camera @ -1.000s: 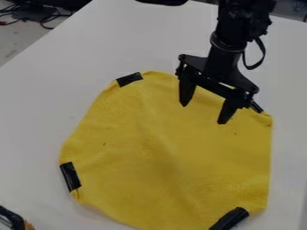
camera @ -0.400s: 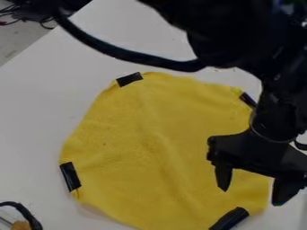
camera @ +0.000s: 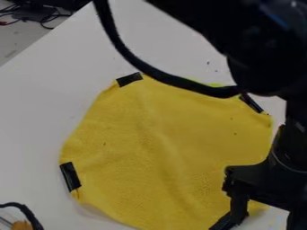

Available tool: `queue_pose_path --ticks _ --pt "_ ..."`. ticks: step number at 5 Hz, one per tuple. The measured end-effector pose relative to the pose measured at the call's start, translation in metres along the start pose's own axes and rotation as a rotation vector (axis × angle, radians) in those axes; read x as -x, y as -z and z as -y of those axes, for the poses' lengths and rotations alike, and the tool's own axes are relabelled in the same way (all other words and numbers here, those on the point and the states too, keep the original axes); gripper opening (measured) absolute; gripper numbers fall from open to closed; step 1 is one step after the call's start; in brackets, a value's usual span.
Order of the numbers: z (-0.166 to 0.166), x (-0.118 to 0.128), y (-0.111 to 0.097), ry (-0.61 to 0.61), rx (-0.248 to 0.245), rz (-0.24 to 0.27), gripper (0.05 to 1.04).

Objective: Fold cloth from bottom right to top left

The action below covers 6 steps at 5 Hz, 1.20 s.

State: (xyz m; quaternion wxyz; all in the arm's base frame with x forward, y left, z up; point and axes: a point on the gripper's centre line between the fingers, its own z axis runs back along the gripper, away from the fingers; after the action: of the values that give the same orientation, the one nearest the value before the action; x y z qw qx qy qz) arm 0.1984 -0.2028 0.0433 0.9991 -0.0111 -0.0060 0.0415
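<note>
The gripper (camera: 265, 217) is at the lower right, pointing down with its two fingers spread apart, so it is open. Its left finger overlaps the black strip (camera: 223, 223) at the yellow cloth's bottom right corner; whether they touch I cannot tell. The right finger runs toward the bottom edge of the view, beyond the cloth. Spread flat, the yellow cloth (camera: 144, 148) has further black strips at its top left (camera: 129, 79), left (camera: 70, 176) and upper right (camera: 251, 103). Part of its right side lies behind the gripper.
The arm and a thick black cable (camera: 150, 71) hang across the upper right. White tabletop (camera: 54, 90) surrounds the cloth. A dark looped item with an orange piece (camera: 22, 225) sits at the bottom left corner, and cables lie beyond the table at the upper left.
From over the cloth's upper right, the gripper has moved down and to the right, to the bottom right corner. The arm and its cable now cover more of the upper view; the cloth lies as before.
</note>
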Motion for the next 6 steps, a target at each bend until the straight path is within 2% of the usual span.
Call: queue_pose_path --ticks 1,2,4,5,6 --pt "0.001 0.003 0.014 -0.082 -0.05 0.035 1.001" --pt "-0.007 0.004 0.027 -0.089 -0.05 0.057 1.001" --pt "-0.021 -0.006 0.04 -0.117 -0.039 0.081 1.001" --pt "-0.026 -0.013 0.041 -0.101 -0.005 0.078 0.975" --pt "-0.031 -0.014 0.043 -0.105 0.001 0.063 0.731"
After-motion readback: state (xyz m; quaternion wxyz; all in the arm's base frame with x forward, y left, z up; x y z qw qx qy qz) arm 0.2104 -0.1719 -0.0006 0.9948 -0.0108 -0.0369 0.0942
